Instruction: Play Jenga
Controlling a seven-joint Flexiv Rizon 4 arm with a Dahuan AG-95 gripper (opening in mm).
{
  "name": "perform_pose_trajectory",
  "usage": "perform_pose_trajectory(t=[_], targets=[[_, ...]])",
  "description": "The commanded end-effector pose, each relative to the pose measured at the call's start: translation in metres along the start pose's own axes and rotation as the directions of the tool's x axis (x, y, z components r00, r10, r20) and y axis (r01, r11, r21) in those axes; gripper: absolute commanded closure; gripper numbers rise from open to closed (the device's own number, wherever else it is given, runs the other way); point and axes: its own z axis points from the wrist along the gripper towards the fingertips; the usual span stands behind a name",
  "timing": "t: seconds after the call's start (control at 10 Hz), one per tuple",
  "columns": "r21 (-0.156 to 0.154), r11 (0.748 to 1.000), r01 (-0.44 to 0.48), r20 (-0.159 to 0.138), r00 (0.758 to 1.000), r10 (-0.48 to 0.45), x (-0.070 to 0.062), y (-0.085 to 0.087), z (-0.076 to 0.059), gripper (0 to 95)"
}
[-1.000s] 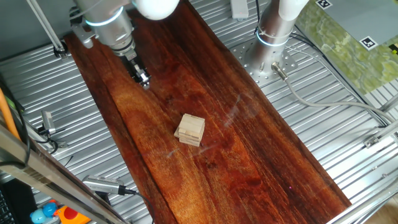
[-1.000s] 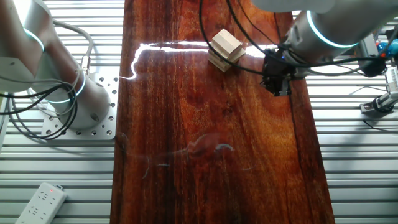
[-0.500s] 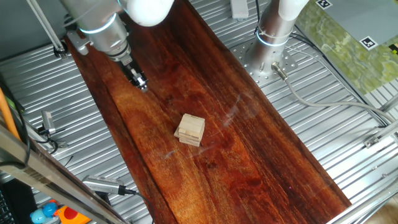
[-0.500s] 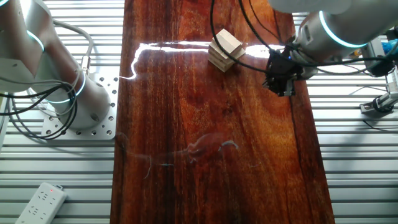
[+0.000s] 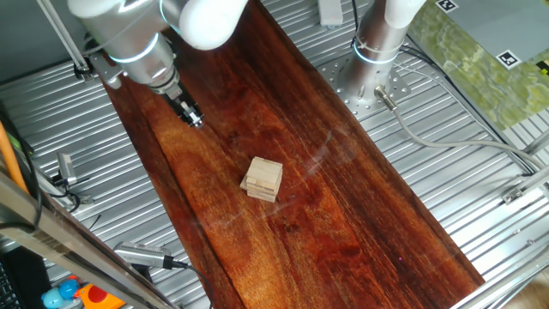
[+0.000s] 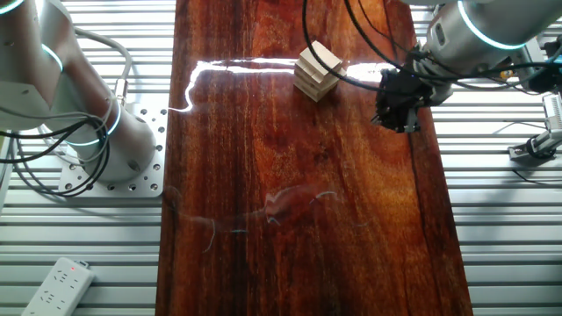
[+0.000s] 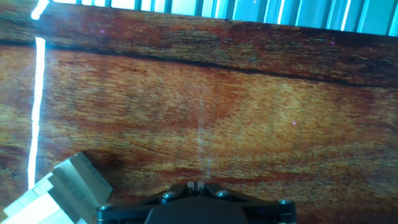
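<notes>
The Jenga stack [image 5: 262, 178] is a small pile of pale wooden blocks in crossed layers, standing on the dark wooden tabletop [image 5: 309, 215]. In the other fixed view the Jenga stack [image 6: 317, 71] sits near the top, left of my gripper [image 6: 397, 118]. My gripper [image 5: 194, 118] hovers up and left of the stack, well apart from it, fingers pressed together with nothing held. In the hand view the closed gripper [image 7: 199, 184] points at bare wood, and the Jenga stack [image 7: 56, 196] shows at the bottom left corner.
Ribbed metal surfaces flank the wooden board on both sides. A second robot base [image 5: 373, 51] stands at the far right with cables [image 5: 429, 137]. A power strip [image 6: 57, 285] lies at the lower left. Small tools [image 5: 146, 256] rest at the left edge.
My gripper has drifted slightly farther from the Jenga stack, towards the board's edge. The stack has not moved.
</notes>
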Motion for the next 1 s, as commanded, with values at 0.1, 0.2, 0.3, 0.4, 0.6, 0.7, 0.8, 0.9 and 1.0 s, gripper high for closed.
perform_pose_trajectory(t=[0.1, 0.2, 0.3, 0.4, 0.6, 0.7, 0.8, 0.9, 1.0], targets=[[-0.004, 1.0, -0.011, -0.038, 0.999, 0.011, -0.005, 0.001, 0.001, 95.0], [0.005, 1.0, -0.018, -0.042, 0.999, 0.019, -0.007, 0.004, 0.002, 95.0], [0.011, 1.0, -0.021, -0.043, 0.999, 0.021, -0.007, 0.006, 0.003, 95.0], [0.014, 1.0, -0.025, -0.043, 0.999, 0.026, -0.007, 0.009, 0.005, 95.0], [0.015, 0.999, -0.035, -0.043, 0.998, 0.036, -0.008, 0.013, 0.006, 95.0], [0.018, 0.999, -0.037, -0.043, 0.998, 0.038, -0.008, 0.014, 0.008, 95.0], [0.016, 0.999, -0.039, -0.043, 0.998, 0.039, -0.009, 0.014, 0.01, 95.0], [0.017, 0.999, -0.042, -0.047, 0.998, 0.043, -0.011, 0.015, 0.012, 95.0], [0.016, 0.999, -0.044, -0.051, 0.998, 0.045, -0.012, 0.016, 0.013, 95.0]])
